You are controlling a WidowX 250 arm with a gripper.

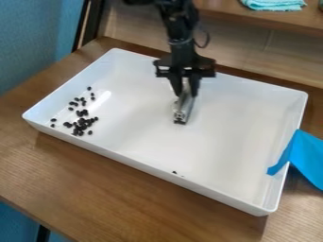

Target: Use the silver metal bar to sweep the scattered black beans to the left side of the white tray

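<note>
- Jaws of the black gripper [185, 90]: pinching a slim, silvery tool [183, 109], tilted, inside the tray [221, 132].
- Tray: white, smooth, rectangular, raised walls; small, dark, rounded beans [82, 122] scattered at its left end.
- Blue cloth [304, 153]: draped over the tray's right wall, obstructing part of the rim.
- Table [126, 184]: grained brown wood, beneath the tray.
- Turquoise cloth [274, 4]: folded, on a wooden shelf [240, 15] beyond the tray.

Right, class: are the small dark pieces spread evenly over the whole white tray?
No, nearly all the small dark pieces lie toward the picture's left end of the white tray.
</note>
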